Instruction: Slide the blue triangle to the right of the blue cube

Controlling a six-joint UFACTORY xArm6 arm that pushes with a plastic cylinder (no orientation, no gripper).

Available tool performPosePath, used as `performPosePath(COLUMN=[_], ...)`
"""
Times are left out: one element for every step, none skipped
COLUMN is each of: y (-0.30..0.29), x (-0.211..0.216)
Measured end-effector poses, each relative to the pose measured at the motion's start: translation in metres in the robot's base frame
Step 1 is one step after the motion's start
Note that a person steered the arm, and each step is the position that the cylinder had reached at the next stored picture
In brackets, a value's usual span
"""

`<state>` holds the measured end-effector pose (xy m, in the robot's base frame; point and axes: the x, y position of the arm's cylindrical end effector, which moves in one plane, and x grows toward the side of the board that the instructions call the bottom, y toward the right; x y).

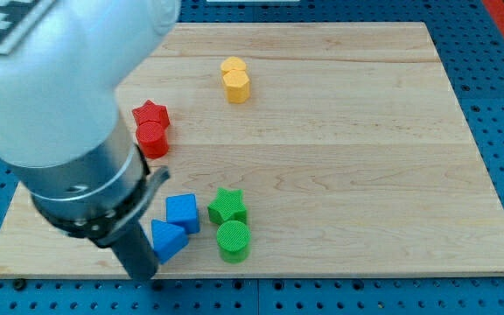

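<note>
Rod end, my tip (144, 276), down at the near left edge of the wooden board (348, 166), no jaws to open or close, gripping nothing; just left of the blue triangle (168, 239), apparently touching its left side, though contact hard to confirm. Blue triangle at the near left, touching the blue cube (182, 213), lying to the cube's near-left. Right of these, green star (227, 206) with green cylinder (233, 241) just nearer. Farther back on the left, red star (150, 115) touching red cylinder (152, 138). Far centre, two yellow blocks (234, 79) pressed together, shapes hard to tell.
</note>
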<state>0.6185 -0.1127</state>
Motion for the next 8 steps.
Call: performPosePath(y=[0.01, 0.028, 0.043, 0.042, 0.035, 0.032, 0.032, 0.032], x=[-0.001, 0.0, 0.0, -0.008, -0.025, -0.051, -0.069, -0.062])
